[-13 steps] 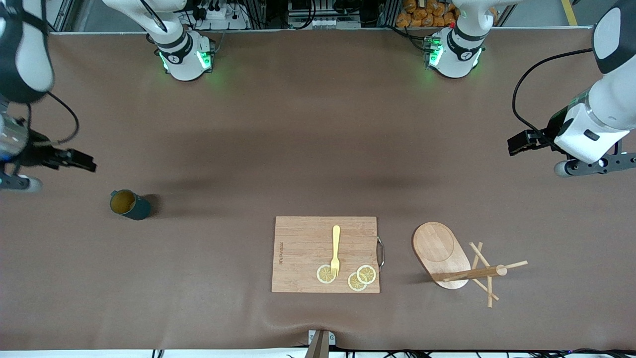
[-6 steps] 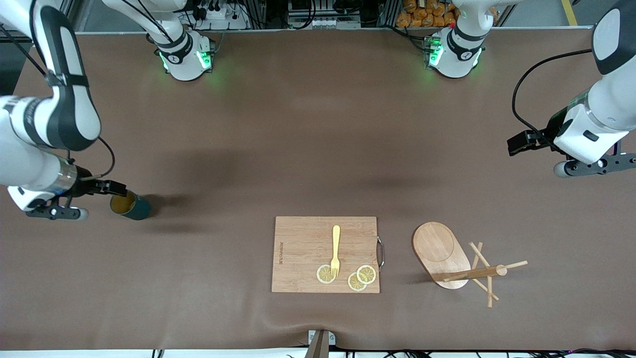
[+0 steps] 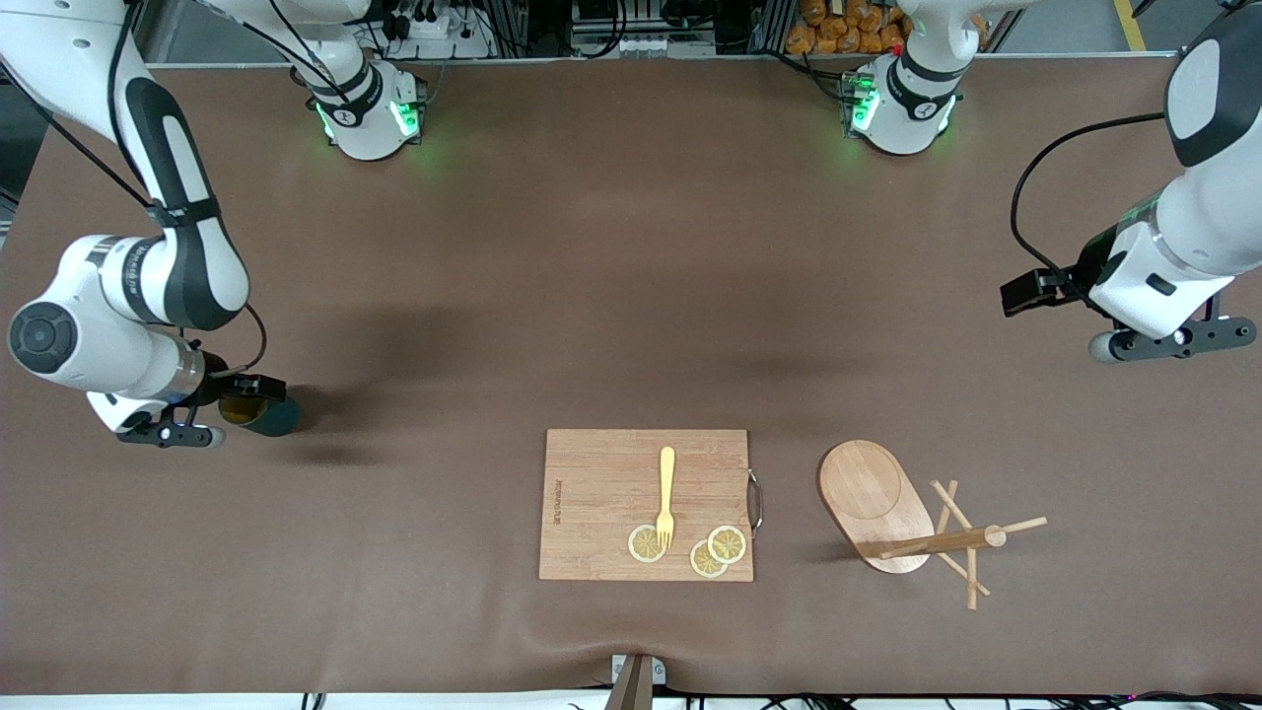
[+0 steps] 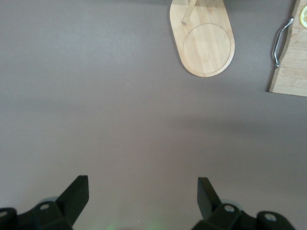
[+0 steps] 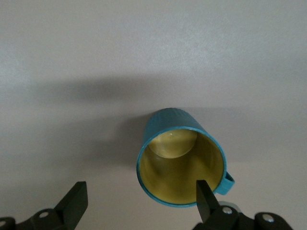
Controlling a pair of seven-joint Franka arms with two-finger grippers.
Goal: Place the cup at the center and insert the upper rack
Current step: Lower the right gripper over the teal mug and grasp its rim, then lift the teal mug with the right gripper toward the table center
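The dark teal cup (image 3: 268,416) with a mustard-yellow inside stands upright toward the right arm's end of the table, partly hidden by the right wrist. My right gripper (image 3: 168,434) is open and low beside it. In the right wrist view the cup (image 5: 180,163) sits just ahead of the gripper (image 5: 140,201), off toward one fingertip (image 5: 204,194) that overlaps its rim. The wooden upper rack (image 3: 877,498) stands upright toward the left arm's end, post and pegs (image 3: 961,542) above the table. My left gripper (image 3: 1173,340) is open, empty and high over bare table; its view (image 4: 142,194) shows the rack's base (image 4: 206,45).
A bamboo cutting board (image 3: 601,473) lies near the front-camera edge at mid-table, with a yellow fork (image 3: 666,493) and lemon slices (image 3: 646,543) on it. Its metal handle (image 3: 755,501) faces the rack. The board's corner shows in the left wrist view (image 4: 290,72).
My right arm has swung in from the table's end and come down next to the cup. The left arm has shifted only slightly. The cup and rack have not moved.
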